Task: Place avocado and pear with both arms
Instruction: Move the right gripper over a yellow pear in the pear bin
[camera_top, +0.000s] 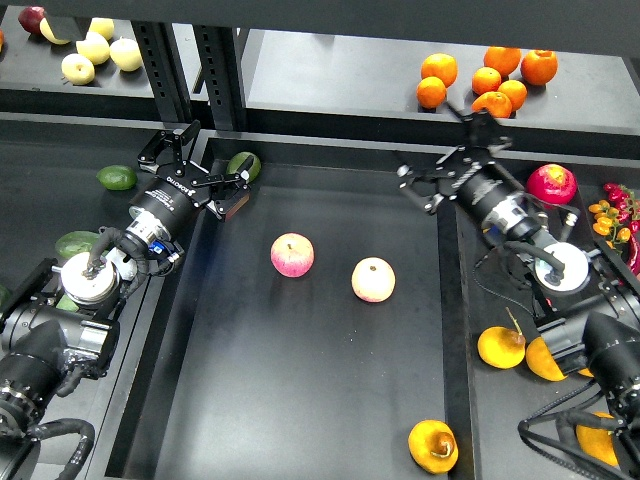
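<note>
In the tray (300, 400), the avocado (244, 165) lies at the top-left corner beside the spread-fingered, empty left gripper (195, 165); the pear (433, 445) sits at the bottom-right edge, with the right gripper (440, 170), also spread, above.

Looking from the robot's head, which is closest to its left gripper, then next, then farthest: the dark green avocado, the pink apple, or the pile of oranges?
From the left gripper:
1. The avocado, right beside its fingers at the tray's top left corner.
2. The pink apple, in the tray's middle.
3. The oranges, far off on the upper right shelf.
</note>
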